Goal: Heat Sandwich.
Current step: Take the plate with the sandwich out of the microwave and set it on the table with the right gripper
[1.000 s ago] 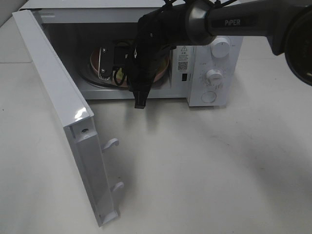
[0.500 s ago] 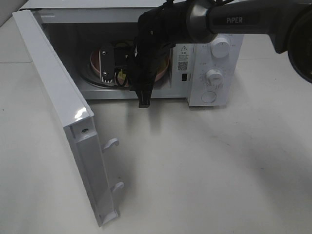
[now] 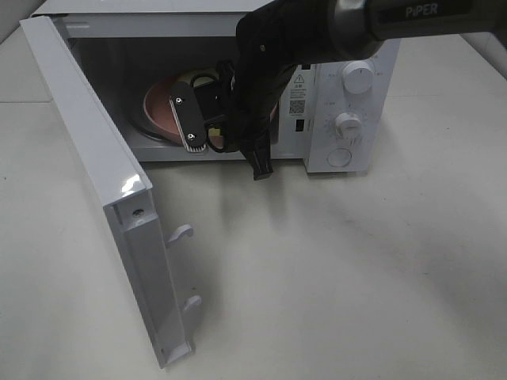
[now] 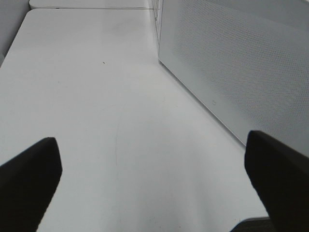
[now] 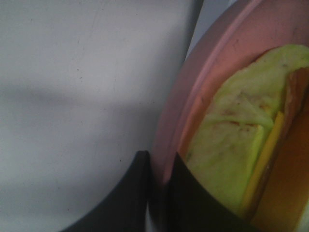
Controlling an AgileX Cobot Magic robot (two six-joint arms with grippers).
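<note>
My right arm has swung up and toward the right of the high view since a second ago, and the pink plate [image 3: 162, 111] now sits tipped and nearer the cavity mouth than it did. My right pincer [image 5: 157, 166] is clamped on that plate's rim: in my wrist view the two dark fingers [image 5: 130, 193] pinch the pink edge between them, no gap showing.

The sandwich [image 5: 231, 159] rides on the plate, just past my fingertips on the inner side of the rim, in the right half of my wrist frame. Its long edge runs up and away from the grip, yellow-green layer foremost and tan crust beyond. The plate is inside the open microwave [image 3: 348, 111], in the upper middle of the high view.

My right arm is the one on the job; my left pincer [image 4: 154, 188] hangs with its fingers wide apart over bare table [image 4: 96, 96], nothing between them, beside a perforated white panel.

From above, my own wrist blocks the sandwich and most of the plate. I can't tell whether the plate rests flat on the turntable. The door [image 3: 95, 182] stands wide open at left.
</note>
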